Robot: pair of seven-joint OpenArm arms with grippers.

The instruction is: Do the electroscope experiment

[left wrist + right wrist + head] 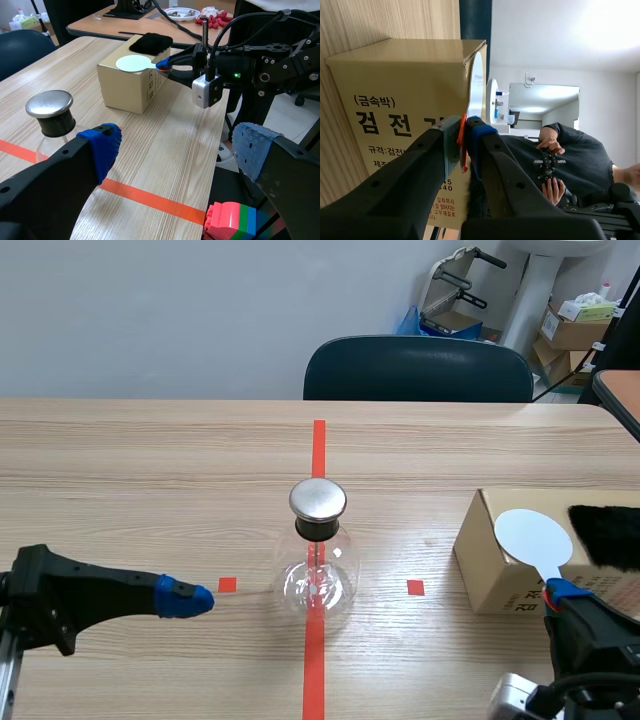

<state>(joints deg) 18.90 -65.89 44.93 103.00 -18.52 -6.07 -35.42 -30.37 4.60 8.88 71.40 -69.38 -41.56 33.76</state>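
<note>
The electroscope, a glass flask with a round metal cap, stands on the red tape line at the table's middle. To its right is a cardboard box with a black fur cloth on top. A white disc paddle lies over the box's near corner. My right gripper is shut on the paddle's thin orange handle at the box's edge. My left gripper is open and well above the table, left of the flask, its metal cap beside the left finger.
A dark chair stands behind the table's far edge. The table's right edge runs just past the box. Coloured blocks lie below the front edge, and a second table stands beyond the right one. A person's hands show in the background.
</note>
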